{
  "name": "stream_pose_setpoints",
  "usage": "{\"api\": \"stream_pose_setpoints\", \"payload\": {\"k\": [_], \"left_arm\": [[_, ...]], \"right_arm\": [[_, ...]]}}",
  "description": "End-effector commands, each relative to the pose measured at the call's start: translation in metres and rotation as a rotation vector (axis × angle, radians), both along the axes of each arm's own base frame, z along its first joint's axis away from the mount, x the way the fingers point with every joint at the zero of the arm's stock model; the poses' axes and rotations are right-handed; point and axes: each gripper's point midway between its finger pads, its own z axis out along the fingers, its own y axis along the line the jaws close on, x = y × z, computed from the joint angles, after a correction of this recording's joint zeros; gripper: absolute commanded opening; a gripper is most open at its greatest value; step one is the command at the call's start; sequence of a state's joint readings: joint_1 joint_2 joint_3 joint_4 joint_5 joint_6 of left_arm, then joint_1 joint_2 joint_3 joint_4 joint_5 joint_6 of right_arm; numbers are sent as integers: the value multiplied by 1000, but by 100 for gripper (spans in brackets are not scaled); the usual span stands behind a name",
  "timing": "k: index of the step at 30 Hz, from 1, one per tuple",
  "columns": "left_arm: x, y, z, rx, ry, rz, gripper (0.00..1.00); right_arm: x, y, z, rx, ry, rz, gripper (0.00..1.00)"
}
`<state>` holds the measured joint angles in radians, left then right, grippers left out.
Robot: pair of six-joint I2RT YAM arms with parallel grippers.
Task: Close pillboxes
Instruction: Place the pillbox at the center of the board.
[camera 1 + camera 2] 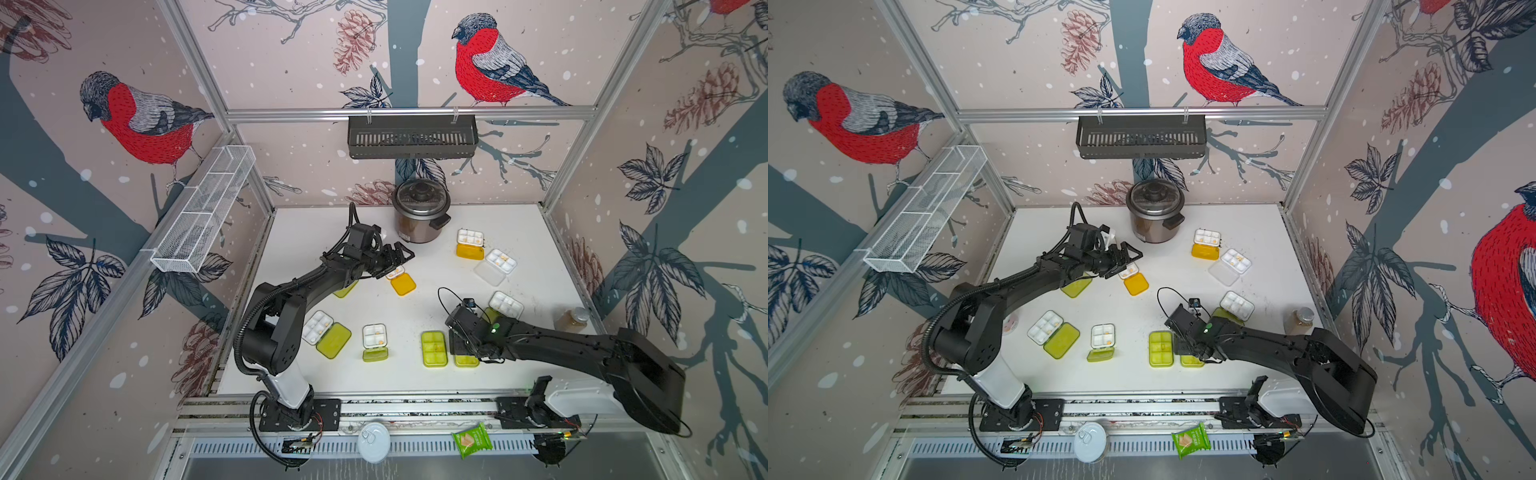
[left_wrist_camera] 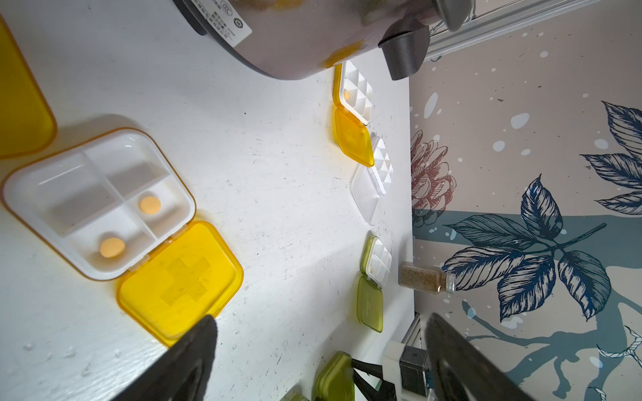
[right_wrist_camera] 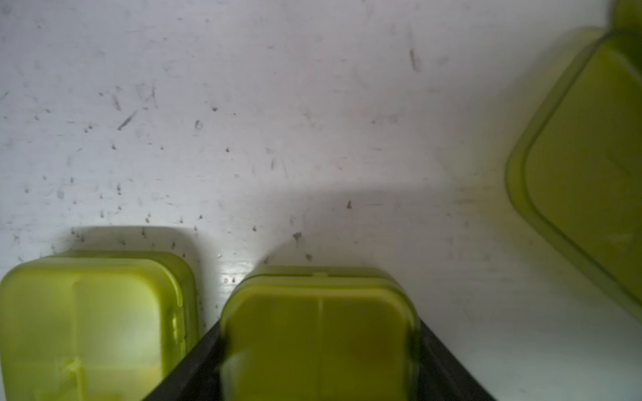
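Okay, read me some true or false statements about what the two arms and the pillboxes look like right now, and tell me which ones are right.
1. The right tool is shut on a closed green pillbox. True.
2. The left tool grips an orange lid. False: its jaws stand open above the open orange-lidded pillbox, holding nothing.
3. The clear-lidded pillbox lies open. True.
4. The cooker has its lid off. False: the lid sits on it.
5. The snack packet lies among the pillboxes. False: it lies on the front ledge, off the white tabletop.
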<state>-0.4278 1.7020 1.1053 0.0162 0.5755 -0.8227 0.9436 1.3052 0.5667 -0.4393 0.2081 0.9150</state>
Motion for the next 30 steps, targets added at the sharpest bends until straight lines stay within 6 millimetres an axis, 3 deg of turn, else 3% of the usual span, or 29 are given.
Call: {"api": "stream_pose_setpoints", "payload": {"k": [1,8,14,24,30], "left_arm": [[2,-2,7,-18,-26,-5,92],[3,-1,5,-13,-25,-5,92],[3,-2,4,-12,-21,-8,92],[5,1,18,-6,-61,-4,93],[12,17,41,6,-129,32,92]], "right_arm": [[5,2,1,18,-26,-34,72],[0,0,-12,22,-6,-31,75],[-2,5,-8,31,-5,-27,84],[10,10,29,47,-65,-48,86],[19,12,67,50,-128,-69,86]]}}
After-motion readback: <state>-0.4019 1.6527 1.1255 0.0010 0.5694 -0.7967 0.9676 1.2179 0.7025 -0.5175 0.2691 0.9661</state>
